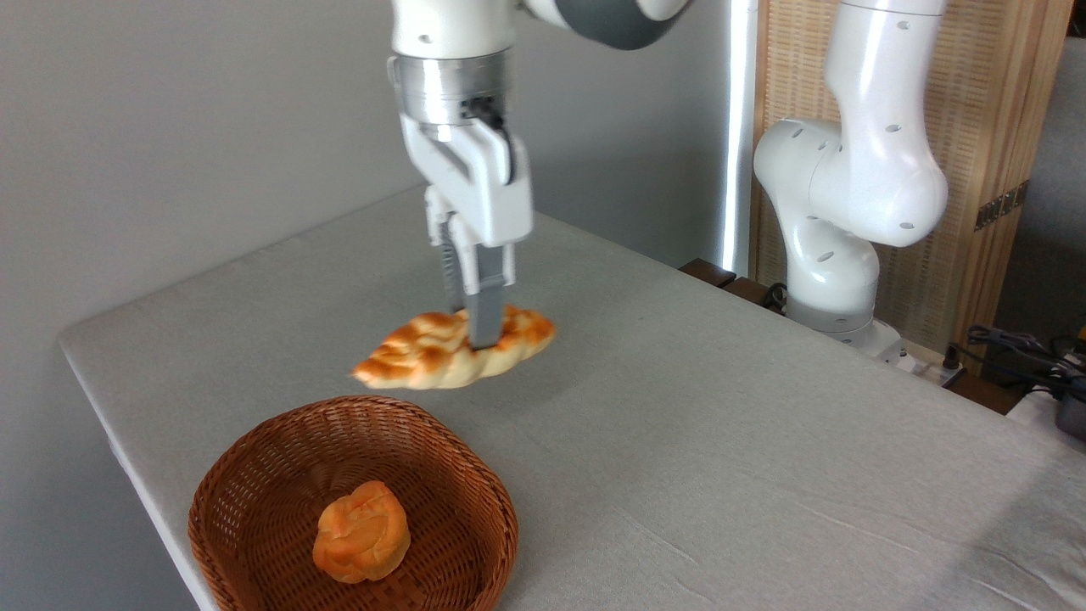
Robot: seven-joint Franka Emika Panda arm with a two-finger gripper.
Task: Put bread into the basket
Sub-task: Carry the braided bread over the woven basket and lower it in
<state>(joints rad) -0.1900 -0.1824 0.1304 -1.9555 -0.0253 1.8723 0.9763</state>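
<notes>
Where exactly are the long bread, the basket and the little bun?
bread (pixel 416 355): fixed camera, on its braided top, left of the gripper (pixel 475 339).
basket (pixel 254 450): fixed camera, on its inner woven wall.
bun (pixel 361 532): fixed camera, on its middle.

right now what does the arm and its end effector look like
The arm has glossy white rounded shells with small dark screw holes and a dark grey joint section. A silver metal ring sits at the wrist. The end effector has a boxy white body, a short black cable and two slim grey fingers.

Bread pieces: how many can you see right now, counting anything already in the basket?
2. The braided loaf is clamped in the jaws, held in the air above the table. A small round bun sits inside the basket. Nothing looks hidden.
</notes>
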